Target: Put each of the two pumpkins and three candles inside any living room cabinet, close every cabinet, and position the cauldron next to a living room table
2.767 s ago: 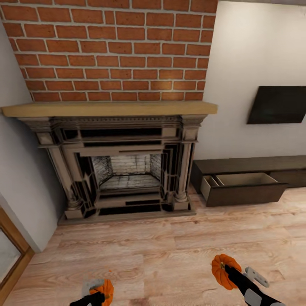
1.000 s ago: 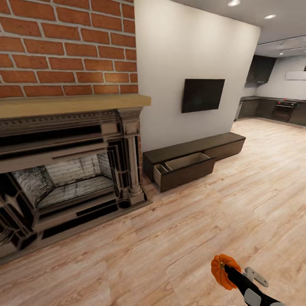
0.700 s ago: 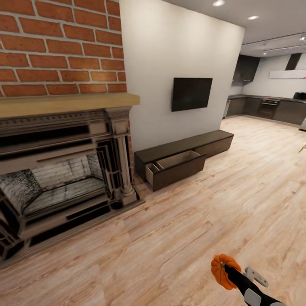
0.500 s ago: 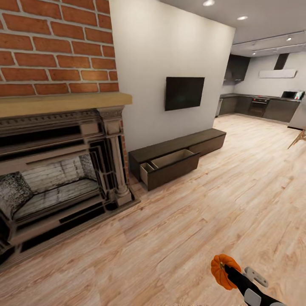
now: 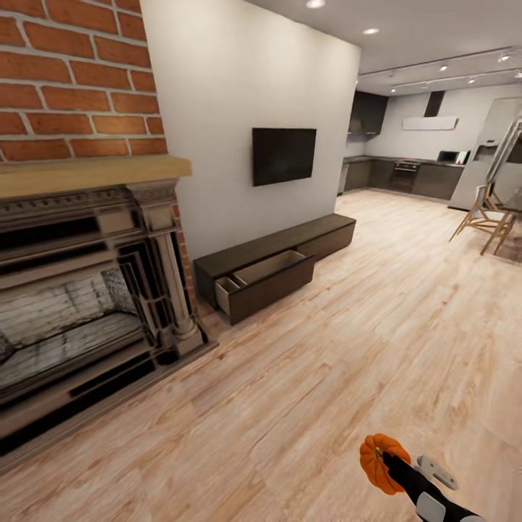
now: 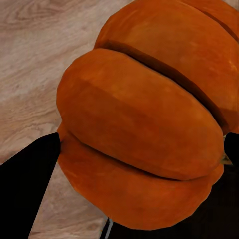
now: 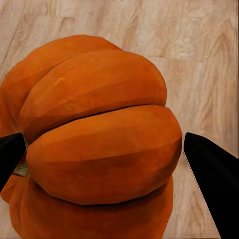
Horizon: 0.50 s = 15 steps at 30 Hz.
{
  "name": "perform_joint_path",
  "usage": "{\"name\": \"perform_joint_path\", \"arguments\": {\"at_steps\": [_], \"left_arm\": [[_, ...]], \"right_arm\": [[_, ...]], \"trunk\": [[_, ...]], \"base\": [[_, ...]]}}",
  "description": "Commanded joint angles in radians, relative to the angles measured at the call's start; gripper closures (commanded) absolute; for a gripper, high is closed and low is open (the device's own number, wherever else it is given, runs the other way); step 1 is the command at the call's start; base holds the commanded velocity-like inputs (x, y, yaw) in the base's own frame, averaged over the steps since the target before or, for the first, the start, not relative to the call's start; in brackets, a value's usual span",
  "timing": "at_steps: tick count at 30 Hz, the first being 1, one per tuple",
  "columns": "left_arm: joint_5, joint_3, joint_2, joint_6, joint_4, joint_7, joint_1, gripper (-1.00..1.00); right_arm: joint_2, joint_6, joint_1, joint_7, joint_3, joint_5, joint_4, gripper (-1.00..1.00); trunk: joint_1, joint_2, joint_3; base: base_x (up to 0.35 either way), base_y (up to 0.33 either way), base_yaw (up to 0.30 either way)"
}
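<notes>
1. The right gripper (image 5: 391,464) is pinching one pumpkin (image 5: 380,462) low in the head view, above the wood floor (image 5: 348,348); in the right wrist view the same pumpkin (image 7: 94,139) is sitting between the two dark fingertips (image 7: 211,174), which are pressing on opposite flanks.
2. The left gripper (image 6: 139,149) is pinching the other pumpkin (image 6: 144,114), with dark fingertips (image 6: 27,184) showing at either side of it and floor boards behind.
3. Both pumpkins are looking rigid, ribbed and smooth-skinned; judging by their small size they are probably light, but the rounded, glossy lobes could let one roll or slip between narrow fingers, so gripping across the widest girth, as here, seems the sensible hold.
4. The right arm is reaching forward and low, its forearm running toward the lower right corner of the head view, with the pumpkin held out ahead of the wrist.
5. The cabinet (image 5: 290,243) is standing against the white wall beside the fireplace (image 5: 87,290), well apart from the grippers; its drawer (image 5: 264,279) at the fireplace end is standing pulled out, pale inside and apparently empty.
6. Both pumpkins are probably heading for that drawer.
</notes>
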Motion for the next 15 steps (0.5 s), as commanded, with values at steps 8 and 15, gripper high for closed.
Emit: {"name": "perform_joint_path", "arguments": {"at_steps": [8, 15], "left_arm": [[0.000, -0.010, 0.011, 0.119, -0.293, 0.013, -0.007, 1.00], [-0.073, -0.024, 0.009, 0.133, -0.354, 0.008, -0.008, 1.00]], "right_arm": [[0.000, -0.005, -0.001, 0.005, 0.005, -0.003, 0.000, 1.00], [0.002, -0.009, -0.001, 0.005, 0.006, 0.004, -0.001, 1.00]], "trunk": [[0.000, -0.001, -0.007], [0.000, -0.001, -0.012]], "base": [[0.022, 0.000, -0.243], [0.275, 0.000, -0.189]]}}
